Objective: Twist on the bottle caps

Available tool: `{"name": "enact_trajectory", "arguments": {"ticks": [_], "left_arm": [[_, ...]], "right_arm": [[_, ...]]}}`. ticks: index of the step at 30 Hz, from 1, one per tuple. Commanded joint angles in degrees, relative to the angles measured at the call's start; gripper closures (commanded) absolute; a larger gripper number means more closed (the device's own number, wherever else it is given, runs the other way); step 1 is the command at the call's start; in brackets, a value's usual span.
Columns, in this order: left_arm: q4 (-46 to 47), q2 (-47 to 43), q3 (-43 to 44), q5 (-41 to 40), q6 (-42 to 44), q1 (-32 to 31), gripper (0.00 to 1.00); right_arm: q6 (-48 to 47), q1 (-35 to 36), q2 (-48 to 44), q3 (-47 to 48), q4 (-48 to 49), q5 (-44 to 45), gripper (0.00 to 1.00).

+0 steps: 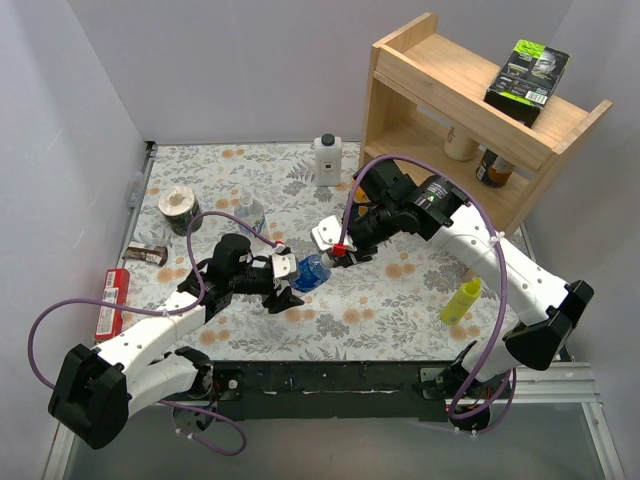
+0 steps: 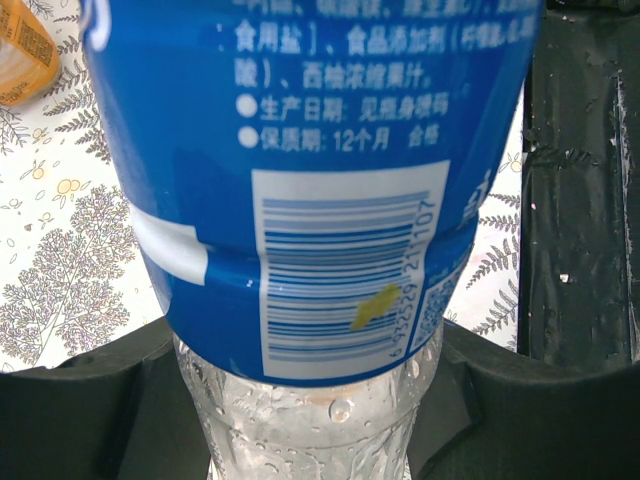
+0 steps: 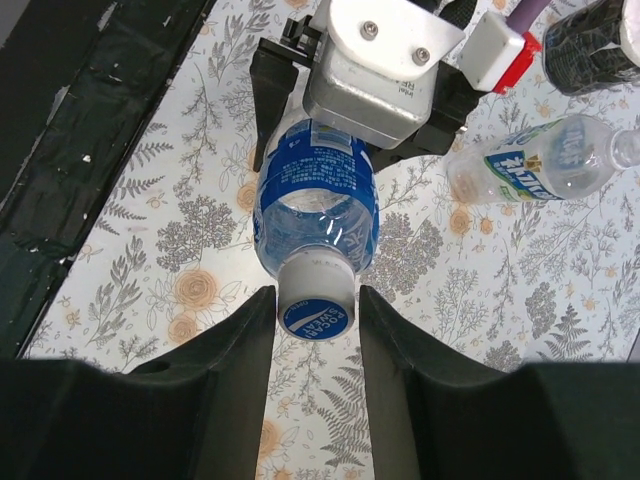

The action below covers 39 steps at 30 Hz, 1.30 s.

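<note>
A clear bottle with a blue label (image 1: pixel 311 272) (image 2: pixel 300 150) (image 3: pixel 315 195) is held tilted, cap end up, above the flowered table. My left gripper (image 1: pixel 287 270) (image 2: pixel 310 400) is shut on its labelled body. Its cap (image 3: pixel 316 300), white-sided with a blue top, sits on the neck and points at the right wrist camera. My right gripper (image 1: pixel 335 256) (image 3: pixel 316 305) is closing on this cap, one finger at each side. A second clear bottle (image 3: pixel 535 160) (image 1: pixel 250 213) lies on the table behind the left arm. An orange-labelled bottle (image 2: pixel 25 50) shows at a corner.
A yellow squeeze bottle (image 1: pixel 461 300) stands at the right front. A white square bottle with a black cap (image 1: pixel 327 160) stands at the back, next to a wooden shelf (image 1: pixel 470 110). A dark jar (image 1: pixel 180 208), a snack bar (image 1: pixel 147 254) and a red packet (image 1: pixel 112 300) lie at the left.
</note>
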Motion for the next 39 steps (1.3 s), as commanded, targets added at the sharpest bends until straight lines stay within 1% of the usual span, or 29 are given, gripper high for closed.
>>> {"name": "enact_trajectory", "arguments": {"ticks": [1, 4, 5, 7, 8, 9, 12, 13, 14, 15, 16, 17, 18, 19, 20, 21, 22, 23, 24, 26, 27, 28, 29, 31, 33, 36, 38, 39], "left_arm": [[1.1, -1.0, 1.8, 1.7, 0.6, 0.2, 1.00], [1.2, -0.9, 1.8, 1.7, 0.6, 0.2, 1.00], [1.2, -0.8, 1.8, 1.8, 0.6, 0.2, 1.00], [1.2, -0.8, 1.8, 1.8, 0.6, 0.2, 1.00], [1.2, -0.8, 1.8, 1.7, 0.7, 0.2, 1.00], [1.2, -0.7, 1.8, 1.6, 0.7, 0.2, 1.00], [2.2, -0.5, 1.0, -0.9, 0.4, 0.2, 1.00], [3.8, -0.4, 0.6, -2.6, -0.3, 0.2, 1.00], [5.6, -0.7, 0.1, -4.7, -1.7, 0.2, 1.00], [7.3, -1.0, -0.4, -10.2, -3.2, 0.1, 1.00], [10.8, -1.2, -1.2, -12.7, -5.3, 0.0, 1.00], [12.2, -1.5, -1.4, -15.1, -6.2, -0.1, 1.00], [12.9, -1.4, -1.5, -17.6, -6.6, -0.1, 1.00], [13.6, -1.0, -1.2, -18.3, -7.4, -0.1, 1.00], [13.7, -0.9, -1.1, -18.7, -8.1, -0.1, 1.00], [13.9, -0.3, -0.9, -18.8, -8.8, -0.1, 1.00], [14.2, -0.3, -0.8, -18.5, -9.7, -0.1, 1.00], [14.6, -0.3, -0.9, -18.1, -11.9, -0.1, 1.00], [15.3, -0.6, -1.1, -17.1, -13.6, 0.0, 1.00], [16.7, -1.1, -1.3, -11.6, -16.4, 0.2, 1.00], [17.7, -1.3, -1.3, -9.7, -17.4, 0.2, 1.00], [18.1, -1.0, -1.3, -6.9, -18.2, 0.2, 1.00], [18.4, -0.8, -1.2, -6.3, -20.3, 0.2, 1.00], [19.6, -0.3, -1.1, -5.9, -21.7, 0.2, 1.00], [19.9, 0.3, -0.8, -4.5, -21.5, 0.2, 1.00], [21.4, 0.9, -0.9, -3.8, -22.6, 0.2, 1.00], [21.9, 1.3, -0.8, -3.4, -23.2, 0.2, 1.00], [22.5, 1.7, -0.8, -3.1, -23.8, 0.2, 1.00]], "right_arm": [[0.2, 0.4, -1.2, -1.8, 2.6, 0.9, 0.53], [0.3, 0.4, -1.6, -2.8, 3.3, 1.4, 0.52], [0.4, 0.4, -1.4, -2.7, 3.3, 1.4, 0.54], [1.4, 0.4, -1.1, -2.3, 3.3, 1.4, 0.60], [1.9, 0.4, -0.9, -2.0, 3.3, 1.4, 0.66], [2.5, 0.4, -0.6, -1.2, 3.3, 0.9, 0.70], [7.2, 0.3, 1.5, 2.1, 1.3, 0.6, 0.79], [12.5, -0.2, 2.4, 3.8, 0.8, 0.5, 0.81], [16.0, -0.8, 5.7, 5.8, -1.9, -0.3, 0.84], [19.4, -1.6, 7.8, 8.2, -3.8, -3.9, 0.85], [22.8, -3.7, 10.3, 13.8, -6.4, -6.4, 0.86], [33.5, -4.9, 14.1, 14.9, -6.9, -8.9, 0.88], [38.3, -6.2, 14.2, 13.7, -4.4, -14.3, 0.89], [43.2, -8.4, 13.9, 10.5, -2.0, -16.8, 0.91], [47.0, -9.1, 13.6, 9.4, -0.2, -19.1, 0.96], [49.5, -9.4, 13.6, 9.3, 1.1, -21.0, 0.96], [47.9, -9.3, 13.1, 10.4, 1.1, -20.9, 0.90], [46.0, -9.3, 12.9, 11.0, 1.2, -20.9, 0.82], [42.3, -9.4, 12.6, 11.6, 1.8, -20.9, 0.73], [42.1, -9.2, 10.7, 10.7, 5.4, -20.6, 0.62], [44.0, -9.3, 9.9, 9.3, 7.6, -20.7, 0.61], [45.1, -9.3, 8.3, 7.9, 12.6, -20.8, 0.60], [46.5, -9.3, 7.7, 5.1, 14.7, -21.4, 0.61], [48.2, -9.3, 7.6, 3.9, 16.6, -22.3, 0.65], [49.3, -9.1, 7.7, 2.3, 17.5, -22.9, 0.65], [52.8, -8.8, 7.1, -0.8, 22.4, -22.5, 0.64], [54.1, -8.2, 7.6, -1.0, 24.5, -22.8, 0.64], [54.4, -7.7, 8.0, -0.4, 25.0, -23.0, 0.67]]}}
